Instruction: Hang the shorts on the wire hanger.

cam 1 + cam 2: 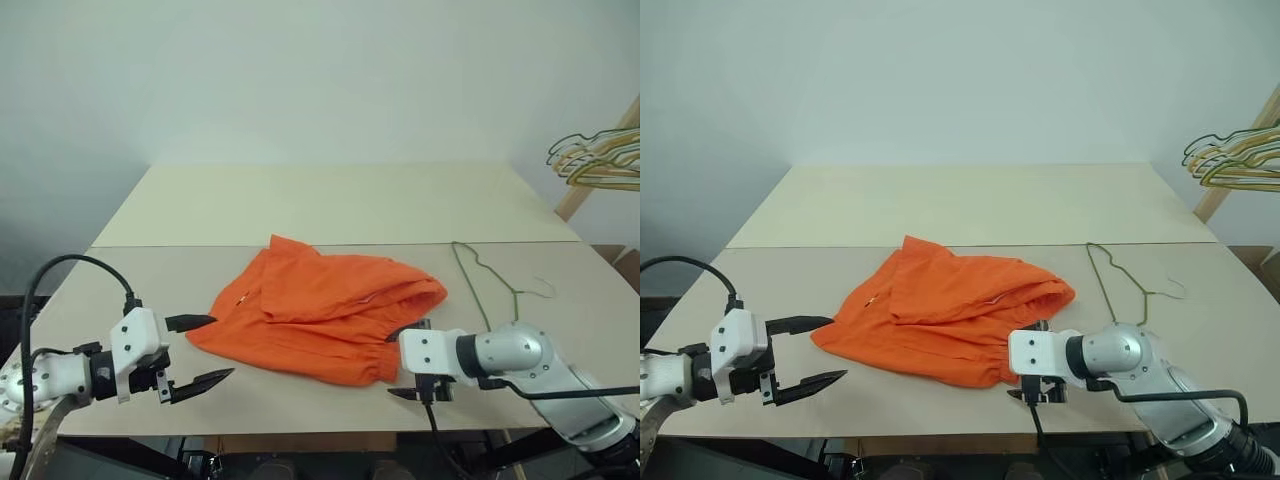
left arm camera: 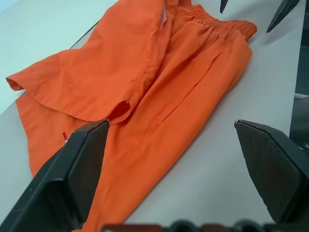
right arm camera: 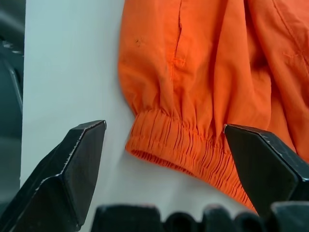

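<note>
**Both tools spread wide beside the orange shorts**

Left eye view: the shorts [image 1: 325,320] lie crumpled on the pale counter [image 1: 300,205] at the lower centre of the frame, waistband toward the lower right. The wire hanger [image 1: 487,285] lies flat on the counter to the right of centre, just beside the shorts' right edge, its hook curling toward the right. At the lower left, the left tool [image 1: 203,350] has its 2 black fingers spread apart, the upper tip just beside the shorts' left hem and the lower tip over bare counter. At the lower right, the right tool [image 1: 410,360] sits against the waistband end of the shorts, gripping nothing. A bunch of yellow and green hangers [image 1: 600,155] hangs at the right edge of the frame.

Left wrist view: the 2 fingers [image 2: 72,179] rise wide apart, with orange cloth between them and bare counter beside it. The other tool's fingertips show at the upper right.

Right wrist view: the fingers [image 3: 67,174] stand wide apart, with the gathered elastic waistband [image 3: 183,145] lying between them on the counter, not pinched.
</note>
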`<state>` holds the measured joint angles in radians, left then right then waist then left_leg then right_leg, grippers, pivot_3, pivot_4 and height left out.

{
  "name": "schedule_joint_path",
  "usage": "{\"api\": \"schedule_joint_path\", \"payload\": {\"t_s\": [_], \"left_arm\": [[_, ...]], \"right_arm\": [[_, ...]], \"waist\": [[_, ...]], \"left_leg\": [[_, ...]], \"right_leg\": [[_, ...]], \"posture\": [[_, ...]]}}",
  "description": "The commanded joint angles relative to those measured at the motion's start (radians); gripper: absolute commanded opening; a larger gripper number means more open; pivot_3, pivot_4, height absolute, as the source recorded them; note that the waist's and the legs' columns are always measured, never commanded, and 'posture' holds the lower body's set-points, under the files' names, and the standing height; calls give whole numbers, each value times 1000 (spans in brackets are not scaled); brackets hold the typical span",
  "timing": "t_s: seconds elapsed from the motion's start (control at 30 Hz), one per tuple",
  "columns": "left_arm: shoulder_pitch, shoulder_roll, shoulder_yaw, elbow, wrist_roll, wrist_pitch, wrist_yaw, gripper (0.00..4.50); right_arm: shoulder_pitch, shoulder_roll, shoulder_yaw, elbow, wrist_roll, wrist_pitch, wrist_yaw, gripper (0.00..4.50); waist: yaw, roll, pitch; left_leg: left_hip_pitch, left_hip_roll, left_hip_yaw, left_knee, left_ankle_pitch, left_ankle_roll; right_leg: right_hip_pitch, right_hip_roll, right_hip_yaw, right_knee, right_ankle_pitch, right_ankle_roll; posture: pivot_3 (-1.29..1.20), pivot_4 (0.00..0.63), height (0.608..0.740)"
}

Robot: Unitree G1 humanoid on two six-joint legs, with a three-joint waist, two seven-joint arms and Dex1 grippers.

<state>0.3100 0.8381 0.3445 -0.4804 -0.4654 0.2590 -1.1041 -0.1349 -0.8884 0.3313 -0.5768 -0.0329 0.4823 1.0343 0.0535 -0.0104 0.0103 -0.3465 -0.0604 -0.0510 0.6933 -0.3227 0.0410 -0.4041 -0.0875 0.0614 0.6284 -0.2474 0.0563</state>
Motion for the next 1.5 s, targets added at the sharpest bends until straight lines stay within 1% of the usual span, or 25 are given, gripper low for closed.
{"api": "schedule_joint_path", "payload": {"t_s": [0.03,0.17,0.27,0.37,0.4,0.43,0.57,0.63,0.73,0.8,0.9,1.07,1.2,1.3,1.4,1.5], "left_arm": [[-22,6,-5,-19,-6,-20,0,4500],[-26,6,-10,-15,-6,-22,0,4500],[-28,4,-11,-13,-4,-24,-1,4500],[-30,3,-11,-9,-2,-26,0,4500],[-30,3,-10,-8,-2,-27,0,4500],[-31,1,-10,-6,-3,-27,1,4500],[-26,-2,-7,-3,-2,-30,2,4500],[-25,-4,-7,1,0,-31,4,4500],[-19,11,-19,41,47,-63,-3,4500],[-26,28,-31,94,102,-113,-12,4500],[-84,53,-64,231,194,-216,-12,4500],[-218,100,-165,483,299,-386,-65,4500],[-333,90,-249,638,342,-461,-101,4500],[-386,82,-304,722,356,-500,-139,4500],[-410,72,-332,753,315,-500,-198,4500],[-418,87,-356,764,316,-503,-250,4500]], "right_arm": [[-11,12,22,-10,-48,15,-40,4483],[-6,13,54,6,-90,15,-60,4483],[-6,27,63,23,-117,11,-84,3873],[-10,34,65,38,-126,1,-85,2851],[-11,34,66,41,-129,-1,-83,2398],[-13,36,67,43,-130,-5,-81,2138],[-13,42,65,49,-131,-15,-83,630],[-14,44,67,54,-133,-21,-83,15],[-6,30,55,69,-131,-74,-79,15],[6,0,36,90,-133,-167,-77,15],[17,-54,-2,149,-132,-328,-77,15],[16,-107,-41,246,-115,-485,-45,15],[1,-101,-52,274,-109,-517,-34,15],[-4,-88,-59,273,-102,-510,-32,15],[2,-80,-62,267,-111,-504,-32,15],[13,-75,-64,261,-120,-499,-36,15]], "waist": [[-5,0,0],[-9,-1,0],[-13,-1,0],[-13,-1,0],[-14,-1,0],[-14,-1,0],[-14,-1,0],[-14,-1,0],[-14,-1,0],[-14,0,0],[-10,0,0],[-10,-1,1],[-14,-1,1],[-17,-2,1],[-21,-1,1],[-28,-2,1]], "left_leg": [[0,0,0,0,0,0],[0,0,0,0,0,0],[0,0,0,0,0,-1],[0,0,0,0,1,-1],[0,0,0,0,1,-1],[0,0,0,0,1,-1],[0,0,0,0,1,-1],[0,0,0,0,1,-1],[0,0,0,0,1,-1],[1,0,0,0,1,-1],[1,-1,0,0,1,-1],[5,-1,0,0,1,-1],[5,-1,0,-1,0,-1],[2,-1,0,0,1,-1],[1,-1,1,0,1,-1],[0,-1,0,0,1,-1]], "right_leg": [[0,0,0,0,0,0],[0,0,0,0,0,0],[0,0,0,0,0,0],[0,1,0,0,0,0],[0,1,0,0,0,0],[0,1,0,0,0,0],[0,1,0,0,0,0],[0,1,0,0,0,0],[0,1,0,0,0,0],[0,1,0,0,0,0],[0,1,-1,0,0,-1],[2,1,-2,-1,0,-1],[1,1,-2,0,0,-1],[1,1,-1,1,0,-1],[0,1,-1,2,0,-1],[-1,2,-1,2,0,-1]], "posture": [[27,0,740],[25,0,740],[26,0,740],[27,0,740],[27,0,740],[27,0,740],[29,0,740],[30,0,740],[33,0,740],[34,0,740],[32,0,740],[31,0,740],[21,0,740],[11,0,740],[2,0,740],[-9,0,740]]}}
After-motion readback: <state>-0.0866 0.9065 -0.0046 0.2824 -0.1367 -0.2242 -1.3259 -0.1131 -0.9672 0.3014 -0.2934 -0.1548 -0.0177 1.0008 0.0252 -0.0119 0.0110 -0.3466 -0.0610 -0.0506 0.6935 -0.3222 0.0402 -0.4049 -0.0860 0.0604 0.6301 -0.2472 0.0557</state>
